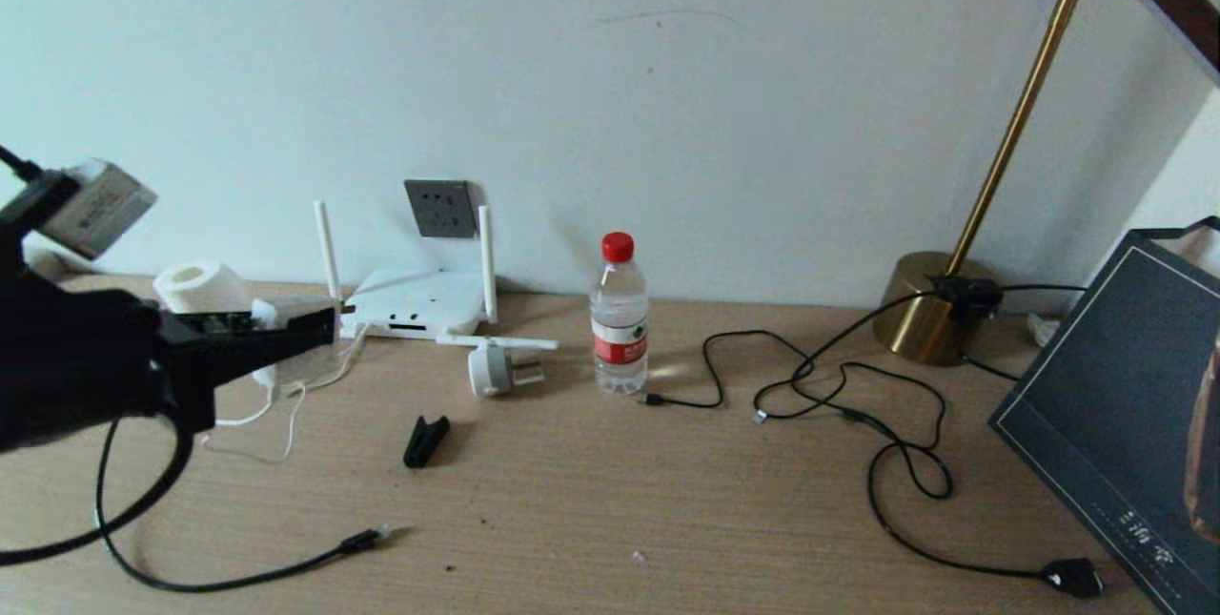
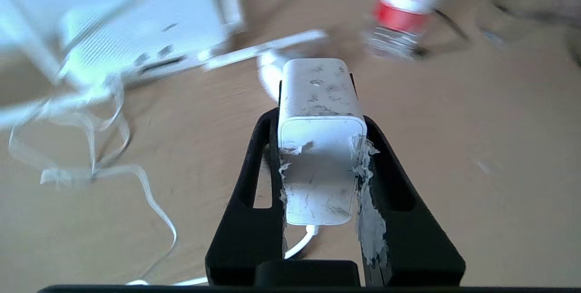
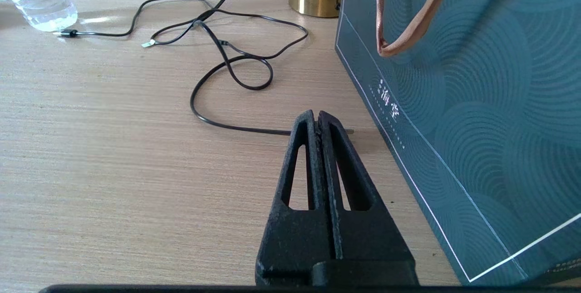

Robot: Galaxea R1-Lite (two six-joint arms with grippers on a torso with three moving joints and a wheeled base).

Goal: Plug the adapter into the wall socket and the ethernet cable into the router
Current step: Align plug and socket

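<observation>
Above table: left tool point(image 2: 317, 116) clamped on adapter point(image 2: 317, 147).

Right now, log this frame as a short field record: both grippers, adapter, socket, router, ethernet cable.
left gripper: shut on the adapter, held above the table, left of the router
right gripper: shut, empty, low over the table beside a teal bag
socket: on the wall behind the router, nothing plugged in
ethernet cable: lying loose on the front left of the table, not in the router
adapter cord: white, trailing from the adapter's rear
</observation>
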